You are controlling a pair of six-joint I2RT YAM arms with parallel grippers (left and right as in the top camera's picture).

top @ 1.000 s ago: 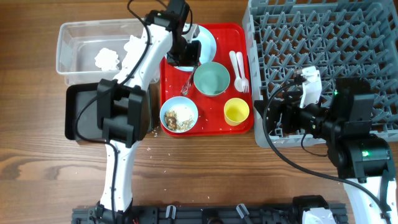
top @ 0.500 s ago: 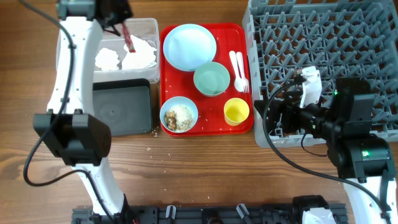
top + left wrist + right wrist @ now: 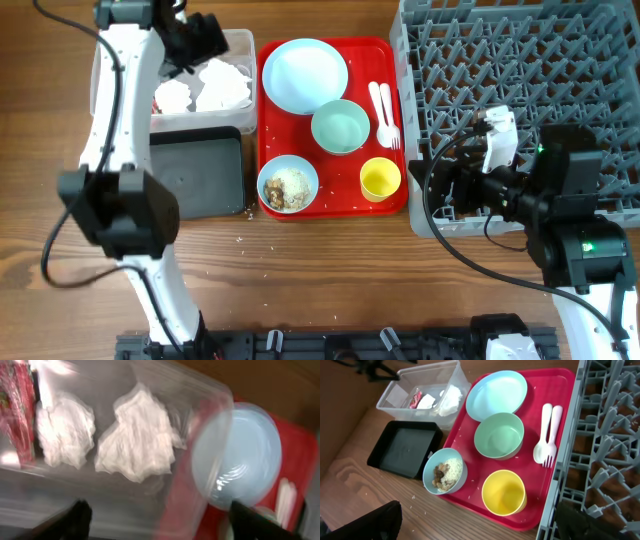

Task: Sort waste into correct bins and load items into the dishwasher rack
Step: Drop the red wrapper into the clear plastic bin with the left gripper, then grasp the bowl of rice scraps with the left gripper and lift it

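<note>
My left end effector [image 3: 205, 40], fingers apart and empty, hangs over the clear tub [image 3: 205, 121] at upper left; the scrap bowl [image 3: 307, 176] lies to its lower right.

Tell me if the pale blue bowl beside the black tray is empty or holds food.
Has food: the pale blue bowl holds white grains with brown bits, seen overhead and from the right wrist.

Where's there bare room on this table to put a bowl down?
The black tray is bare, and so is the wood of the table in front of it and the red tray. The red tray is crowded: plate, empty bowl, food bowl, cup, cutlery. Napkins lie in the tub.
</note>
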